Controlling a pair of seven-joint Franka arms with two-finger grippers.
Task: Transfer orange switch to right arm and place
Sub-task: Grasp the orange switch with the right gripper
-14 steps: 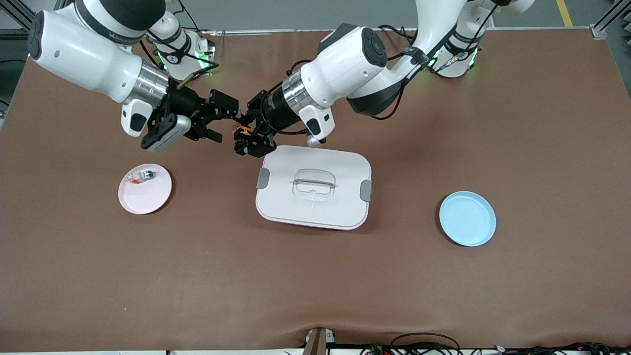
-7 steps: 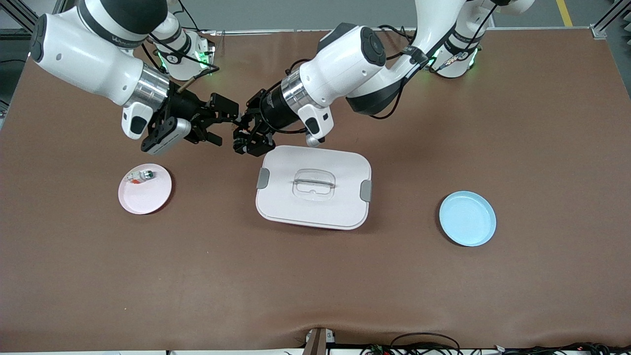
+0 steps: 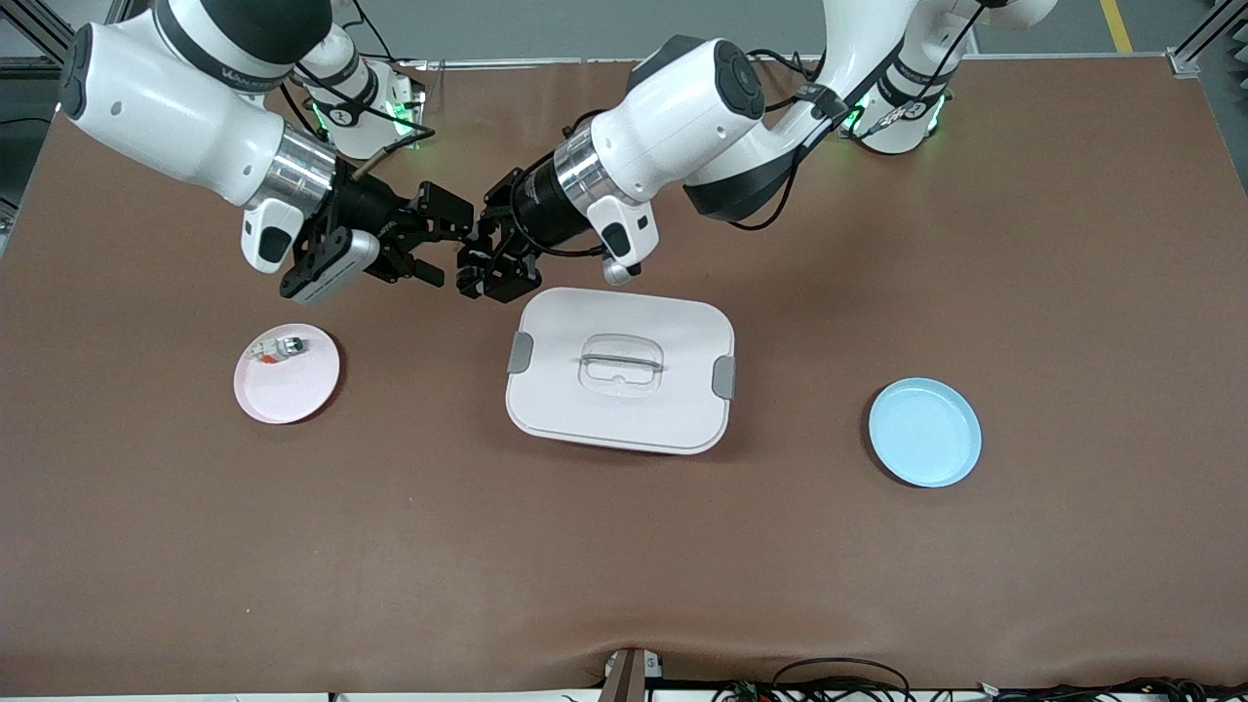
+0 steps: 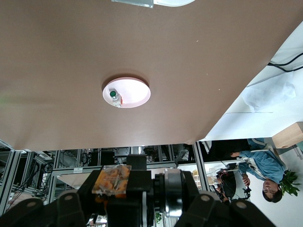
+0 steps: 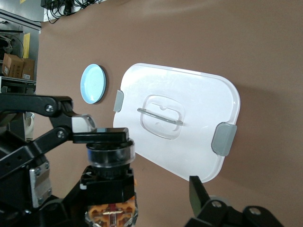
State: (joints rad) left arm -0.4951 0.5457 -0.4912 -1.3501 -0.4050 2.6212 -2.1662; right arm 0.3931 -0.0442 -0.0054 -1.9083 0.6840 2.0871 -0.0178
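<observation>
The orange switch [image 4: 111, 181], a stubby black part with an orange end and a silver ring, is held in the air. My left gripper [image 3: 480, 267] is shut on it, over the bare table just past the white container's edge. My right gripper [image 3: 447, 248] faces it with its fingers open on either side of the switch [image 5: 111, 194]. One right finger [image 5: 198, 193] stands clearly apart from it. In the front view the switch is almost hidden between the two black hands.
A white lidded container [image 3: 621, 370] with grey clips sits mid-table, right beside the grippers. A pink plate [image 3: 289, 382] holding a whitish-silver part with a green spot [image 3: 279, 347] lies toward the right arm's end. A blue plate [image 3: 924, 432] lies toward the left arm's end.
My left gripper has carried the switch a little toward my right gripper, so the switch now sits between its fingers. The right fingers have begun to narrow.
</observation>
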